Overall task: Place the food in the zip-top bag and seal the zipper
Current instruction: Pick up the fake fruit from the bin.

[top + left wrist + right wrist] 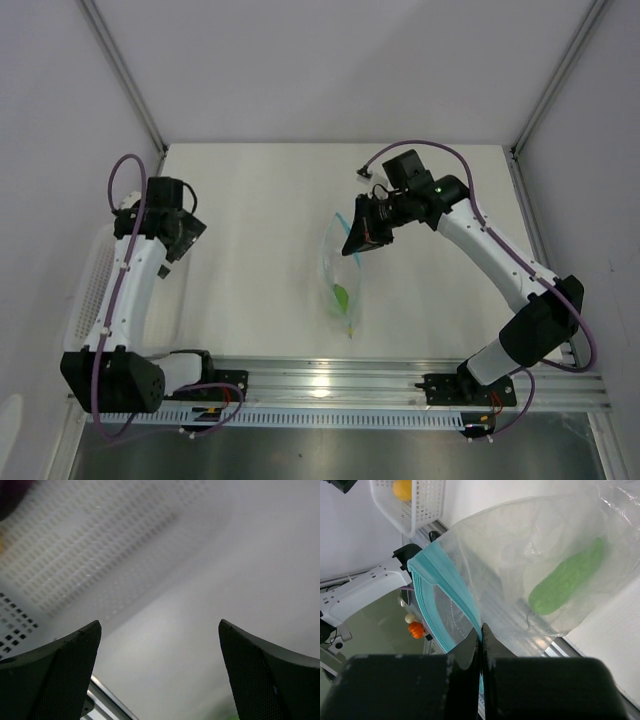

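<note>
So this one's mid-loading. The right fingers (481,639) are pressed together on the teal zipper strip (437,580), pinching one lip of the zip-top bag (520,540) and holding that end up, so the mouth gapes toward the left arm. The rest of the bag trails toward the near edge of the tabletop (260,200), around the middle. One thing's inside: the green oblong piece (567,577), sitting low in the bag.

The left fingers (190,237) are spread wide with nothing between them, hovering over the white perforated basket (90,290) at the left side. The right wrist view shows a yellow piece (402,489) in that basket. The left wrist view is too blurry to make out any other pieces.

My read: it's at the fetch-the-next-piece step. The next move calls for dropping the left fingers into the basket, closing on one piece, then carrying it across and in through that gap without knocking the lip loose from the right pinch. Sealing is a long way off.

Writing-wise there's nothing. No brand, label or print is readable on the bag, basket or arms.
</note>
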Action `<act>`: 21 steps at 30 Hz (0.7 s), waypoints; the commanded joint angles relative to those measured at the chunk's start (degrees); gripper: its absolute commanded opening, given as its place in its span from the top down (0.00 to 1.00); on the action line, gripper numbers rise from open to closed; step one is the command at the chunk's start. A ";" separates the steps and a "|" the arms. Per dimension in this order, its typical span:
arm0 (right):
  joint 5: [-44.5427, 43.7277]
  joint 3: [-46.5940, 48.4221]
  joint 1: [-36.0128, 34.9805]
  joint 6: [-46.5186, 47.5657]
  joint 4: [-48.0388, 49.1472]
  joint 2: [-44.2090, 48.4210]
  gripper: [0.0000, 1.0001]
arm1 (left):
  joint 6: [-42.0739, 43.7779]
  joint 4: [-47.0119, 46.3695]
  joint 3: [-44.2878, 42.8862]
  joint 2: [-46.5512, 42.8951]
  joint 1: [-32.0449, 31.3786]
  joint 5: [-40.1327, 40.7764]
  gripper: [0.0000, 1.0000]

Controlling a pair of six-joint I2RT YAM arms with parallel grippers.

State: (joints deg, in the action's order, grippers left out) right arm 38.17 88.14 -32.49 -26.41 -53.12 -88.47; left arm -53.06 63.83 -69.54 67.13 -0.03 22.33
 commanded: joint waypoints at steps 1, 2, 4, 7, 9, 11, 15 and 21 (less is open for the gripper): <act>1.55 0.72 0.15 1.98 -1.54 -0.39 1.00 | -0.30 7.09 0.45 2.39 4.16 8.95 0.01; 1.55 0.63 0.15 2.15 -1.89 -0.65 1.00 | 0.58 5.62 1.76 2.39 5.56 10.70 0.01; 1.64 0.63 0.15 2.59 -2.16 -0.74 1.00 | 2.95 4.11 3.79 2.21 7.14 11.68 0.00; 1.73 0.37 0.15 2.77 -2.16 -0.83 1.00 | 5.50 0.60 6.86 2.30 11.27 13.96 0.01; 1.82 0.11 0.15 2.77 -2.16 -1.01 1.00 | 8.21 -1.68 7.66 3.09 15.14 14.93 0.02; 2.08 -0.42 -0.03 2.86 -1.72 -1.01 1.00 | 10.42 -3.88 8.63 4.40 19.08 15.47 0.02; 2.17 -0.86 -0.47 2.86 -1.46 -1.18 1.00 | 14.64 -6.87 8.72 7.92 24.98 15.20 0.06; 1.91 -0.86 -1.08 3.21 -1.19 -1.53 1.00 | 15.18 -9.95 11.17 12.13 29.82 15.11 0.08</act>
State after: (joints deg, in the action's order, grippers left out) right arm 39.07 87.37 -33.15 -24.29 -54.63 -89.69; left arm -40.18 56.97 -59.88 78.06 28.18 35.88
